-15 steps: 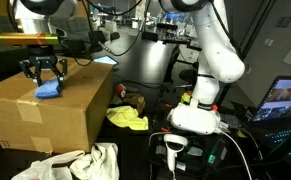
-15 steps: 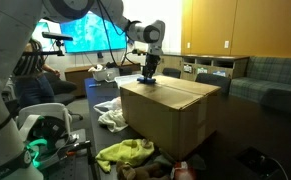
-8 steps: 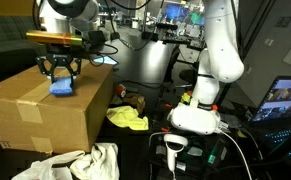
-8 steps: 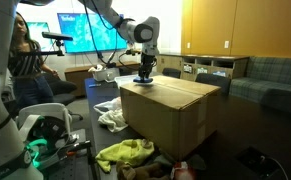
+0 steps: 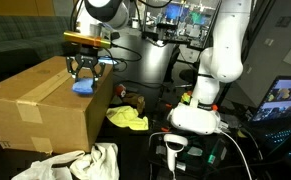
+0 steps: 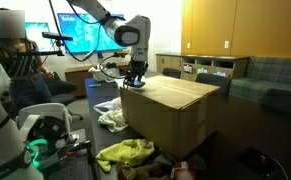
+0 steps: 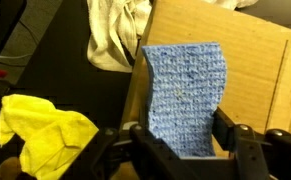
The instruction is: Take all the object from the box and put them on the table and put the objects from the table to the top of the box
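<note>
Dark tabletop carries a large brown cardboard carton, with a crumpled white cloth and a bright yellow soft cloth lying beside it. Over the carton's top edge, the gripper has its jaws clamped on a small blue textured block.

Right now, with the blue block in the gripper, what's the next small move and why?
Probably shift sideways, clear of the box, before lowering: the gripper grips the blue block straddling the box's edge, and dark table shows beside it between the white cloth and yellow cloth.
</note>
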Robot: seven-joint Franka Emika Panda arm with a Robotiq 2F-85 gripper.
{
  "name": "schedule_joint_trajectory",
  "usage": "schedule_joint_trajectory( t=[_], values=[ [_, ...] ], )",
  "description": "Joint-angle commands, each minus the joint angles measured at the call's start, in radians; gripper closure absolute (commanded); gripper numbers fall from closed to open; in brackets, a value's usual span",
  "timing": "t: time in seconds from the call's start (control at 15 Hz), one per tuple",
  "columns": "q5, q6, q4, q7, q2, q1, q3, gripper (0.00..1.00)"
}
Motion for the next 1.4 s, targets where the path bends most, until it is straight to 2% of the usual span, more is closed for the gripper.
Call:
schedule_joint_trajectory(
  t=[0.0,0.33,0.6,0.67,0.87,1.33],
  values=[
    [0.138,0.136,-0.255,-0.056,-0.202,-0.026,0.019,0.62],
    [0.253,0.204,-0.544,-0.151,-0.44,-0.039,0.001,0.62],
    [0.265,0.197,-0.663,-0.207,-0.556,-0.088,-0.031,0.62],
    [0.24,0.187,-0.597,-0.208,-0.501,-0.118,-0.046,0.62],
    [0.245,0.208,-0.605,-0.25,-0.504,-0.173,-0.085,0.62],
    [0.19,0.199,-0.456,-0.218,-0.299,-0.351,-0.187,0.62]
  ],
)
